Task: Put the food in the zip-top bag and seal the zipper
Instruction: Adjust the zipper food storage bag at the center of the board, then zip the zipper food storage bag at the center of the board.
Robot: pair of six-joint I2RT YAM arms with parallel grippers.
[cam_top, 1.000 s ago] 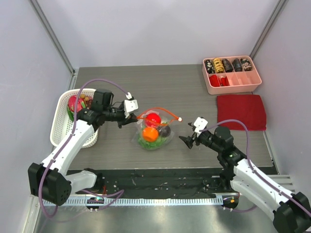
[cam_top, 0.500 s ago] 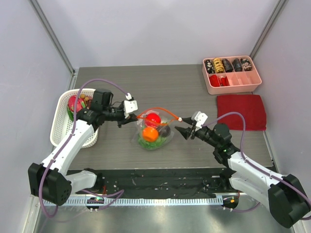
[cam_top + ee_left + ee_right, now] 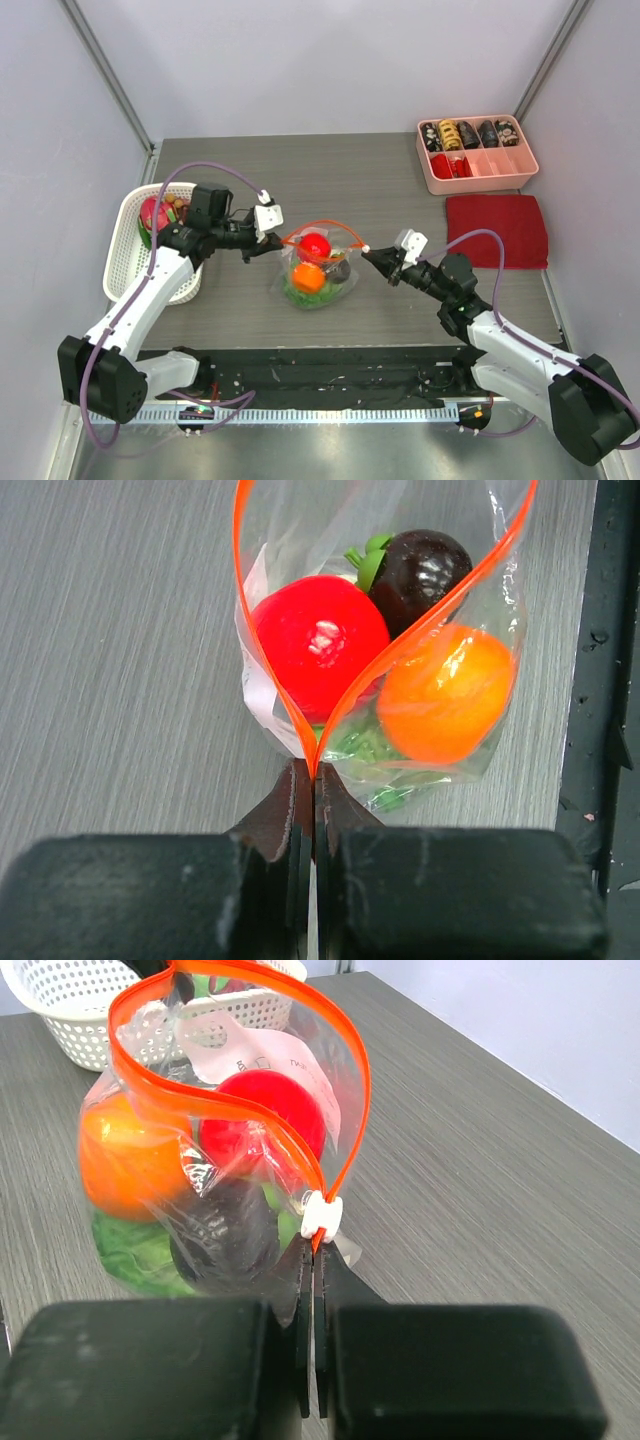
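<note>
Top external: zipper (image 3: 335,227) runs left-right, each end pinched in jaws.

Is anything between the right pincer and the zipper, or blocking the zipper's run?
Nothing visible. The right pincer is shut on the zipper beside its white slider; the left pincer pinches the far end. The red fruit and orange fruit sit below the strip.
</note>
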